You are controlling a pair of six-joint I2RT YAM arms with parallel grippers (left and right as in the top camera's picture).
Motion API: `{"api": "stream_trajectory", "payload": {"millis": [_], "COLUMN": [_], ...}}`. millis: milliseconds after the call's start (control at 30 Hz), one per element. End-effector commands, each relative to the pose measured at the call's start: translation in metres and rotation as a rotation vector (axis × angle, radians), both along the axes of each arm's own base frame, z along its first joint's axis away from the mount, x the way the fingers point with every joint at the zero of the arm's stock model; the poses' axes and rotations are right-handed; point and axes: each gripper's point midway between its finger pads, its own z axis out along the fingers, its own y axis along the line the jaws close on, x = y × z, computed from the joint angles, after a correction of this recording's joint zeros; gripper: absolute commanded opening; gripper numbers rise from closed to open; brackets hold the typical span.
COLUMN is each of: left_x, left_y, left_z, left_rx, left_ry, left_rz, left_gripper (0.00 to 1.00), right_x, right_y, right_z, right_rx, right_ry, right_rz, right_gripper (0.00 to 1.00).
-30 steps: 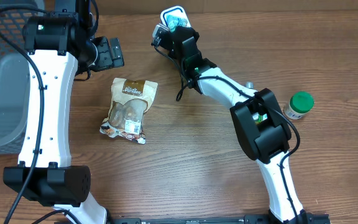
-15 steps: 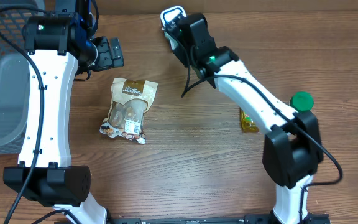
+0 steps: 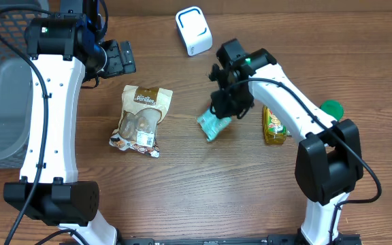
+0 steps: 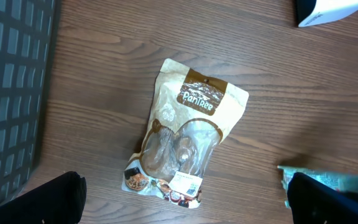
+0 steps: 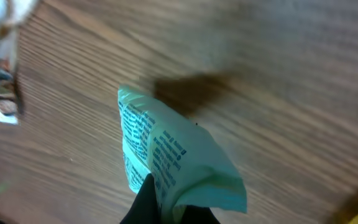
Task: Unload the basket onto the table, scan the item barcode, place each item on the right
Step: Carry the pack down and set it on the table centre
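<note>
Mint-green packet (image 3: 214, 126) hangs pinched by one corner in the right gripper (image 3: 224, 110), just above the desk (image 3: 182, 190), print exposed, probably for setting down after presenting to the white scanner (image 3: 193, 30); the left gripper (image 3: 119, 58) hovers wide open.

The packet (image 3: 214, 126) sits in the right gripper (image 3: 226, 112). To the gripper's left lies the PanTree pouch (image 3: 141, 117); beyond it, the scanner (image 3: 193, 30); just to its right, a yellow bottle, then another bottle (image 3: 331, 109).
</note>
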Motion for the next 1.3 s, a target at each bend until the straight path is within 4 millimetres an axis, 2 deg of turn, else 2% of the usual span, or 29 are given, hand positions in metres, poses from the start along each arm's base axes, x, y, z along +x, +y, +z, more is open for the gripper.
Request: {"api": "stream_trajectory", "payload": {"millis": [0, 33, 67, 100, 233, 333, 400, 467, 533, 600, 767, 833, 1033, 1267], "left_x": [0.003, 0.003, 0.003, 0.003, 0.003, 0.003, 0.003, 0.003, 0.003, 0.003, 0.003, 0.003, 0.003, 0.003], "left_y": [-0.004, -0.004, -0.004, -0.004, -0.004, -0.004, -0.004, -0.004, -0.004, -0.004, -0.004, -0.004, -0.004, -0.004], "left_z": [0.004, 0.004, 0.004, 0.004, 0.004, 0.004, 0.004, 0.004, 0.004, 0.004, 0.004, 0.004, 0.004, 0.004], "left_rx": [-0.002, -0.002, -0.002, -0.002, -0.002, -0.002, -0.002, -0.002, -0.002, -0.002, -0.002, -0.002, -0.002, -0.002], "left_ry": [-0.017, -0.017, -0.017, -0.017, -0.017, -0.017, -0.017, -0.017, -0.017, -0.017, -0.017, -0.017, -0.017, -0.017], "left_rz": [-0.019, -0.019, -0.019, -0.019, -0.019, -0.019, -0.019, -0.019, -0.019, -0.019, -0.019, -0.019, -0.019, -0.019], "left_gripper": [1.00, 0.99, 1.00, 0.99, 0.99, 1.00, 1.00, 1.00, 1.00, 1.00, 0.99, 1.00, 1.00, 0.99], "right_x": [0.008, 0.012, 0.017, 0.021, 0.042, 0.053, 0.055, 0.055, 0.053, 0.051, 0.041, 0.035, 0.018, -0.006], "right_y": [-0.011, -0.016, -0.020, -0.023, -0.022, -0.016, -0.009, 0.000, 0.009, 0.019, 0.047, 0.051, 0.028, -0.017], "right_z": [0.003, 0.002, 0.001, 0.001, 0.003, 0.006, 0.007, 0.005, 0.000, -0.007, -0.033, -0.043, -0.065, -0.072], "right_rx": [-0.018, -0.039, -0.059, -0.074, -0.077, -0.042, -0.021, -0.004, 0.015, 0.029, 0.060, 0.047, -0.104, -0.239], "right_ry": [-0.040, -0.057, -0.075, -0.094, -0.163, -0.183, -0.179, -0.175, -0.171, -0.168, -0.196, -0.202, -0.199, -0.070], "right_rz": [-0.005, -0.011, -0.017, -0.025, -0.124, -0.245, -0.310, -0.366, -0.416, -0.439, -0.394, -0.379, -0.377, -0.416], "right_gripper": [0.04, 0.14, 0.43, 0.57, 0.73, 0.70, 0.65, 0.55, 0.35, 0.24, 0.17, 0.15, 0.13, 0.18]}}
